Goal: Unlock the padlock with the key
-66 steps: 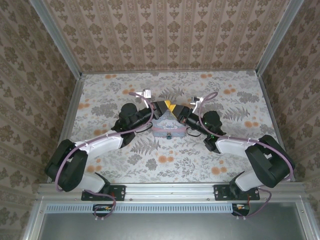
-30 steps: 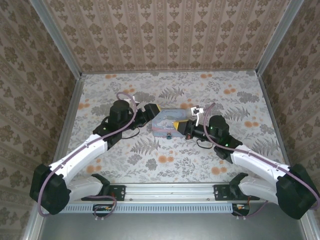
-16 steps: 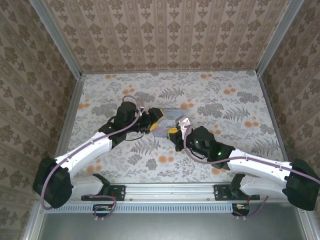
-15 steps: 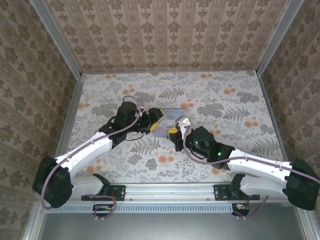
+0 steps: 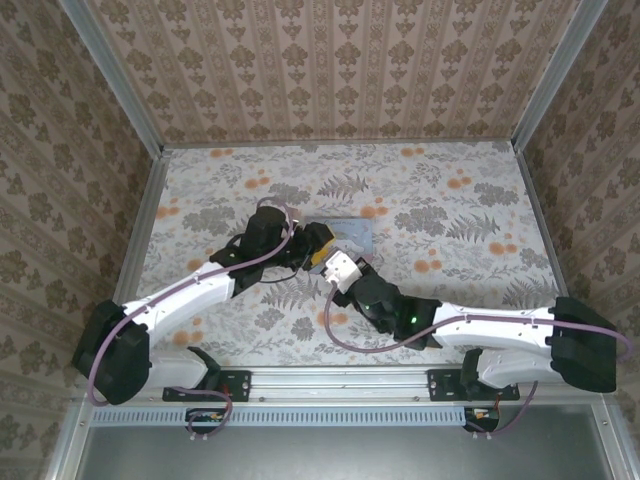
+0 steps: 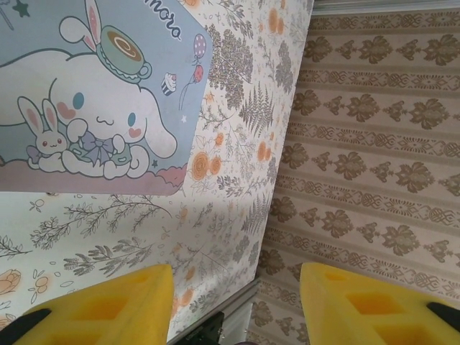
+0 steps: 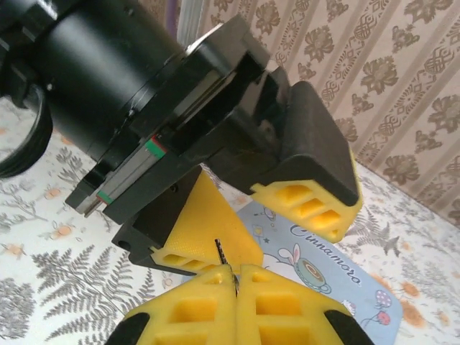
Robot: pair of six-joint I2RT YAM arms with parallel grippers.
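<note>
My right gripper (image 7: 236, 277) is shut on the key (image 7: 222, 253), a thin dark metal strip whose tip sticks up out of the closed yellow pads. Just beyond it my left gripper stands open, its yellow fingers (image 7: 208, 226) spread over the pastel tin (image 7: 327, 284). In the left wrist view the left gripper (image 6: 237, 291) holds nothing between its pads. From above, the left gripper (image 5: 313, 243) and right gripper (image 5: 326, 262) meet at the tin's near left corner. The padlock is hidden.
The cartoon-printed tin (image 5: 352, 236) lies flat on the floral table (image 5: 450, 200); it also shows at the upper left of the left wrist view (image 6: 93, 108). Patterned walls (image 5: 330, 70) enclose the table on three sides. Both forearms cross the near half of the table.
The right gripper has turned and moved nearer, close to the left gripper. The left gripper has shifted nearer. The tin has barely moved.
</note>
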